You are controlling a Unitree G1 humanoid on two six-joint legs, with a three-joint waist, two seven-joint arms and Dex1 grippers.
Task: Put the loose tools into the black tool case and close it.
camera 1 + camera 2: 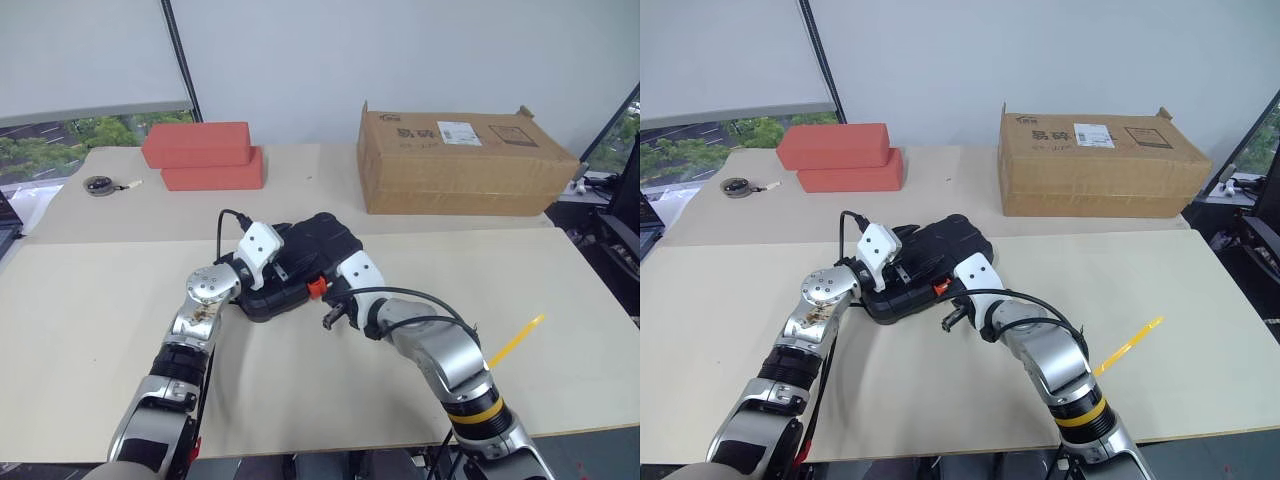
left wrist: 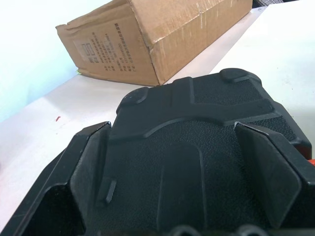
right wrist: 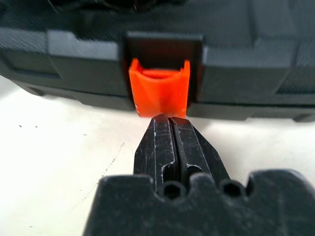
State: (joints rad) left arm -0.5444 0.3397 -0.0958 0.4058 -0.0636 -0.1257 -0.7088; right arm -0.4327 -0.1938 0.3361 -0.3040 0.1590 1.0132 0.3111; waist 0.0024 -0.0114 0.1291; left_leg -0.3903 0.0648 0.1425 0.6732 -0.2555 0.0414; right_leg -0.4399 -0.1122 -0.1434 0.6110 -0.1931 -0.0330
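Case: black tool case (image 1: pixel 300 262) lies shut at centre frame on the tan table (image 1: pixel 90 310), orange latch (image 3: pixel 160 91) facing the lower edge.
Right gripper (image 3: pixel 170 129): fingers pressed together, tips at the latch's lower lip.
Left gripper (image 1: pixel 268 262): fingers spread wide over the lid.
Background: cardboard box (image 1: pixel 455 160) upper right.

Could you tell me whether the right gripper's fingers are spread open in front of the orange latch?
No, the right gripper has its two black fingers pressed together, their tips right at the lower edge of the orange latch on the black tool case.
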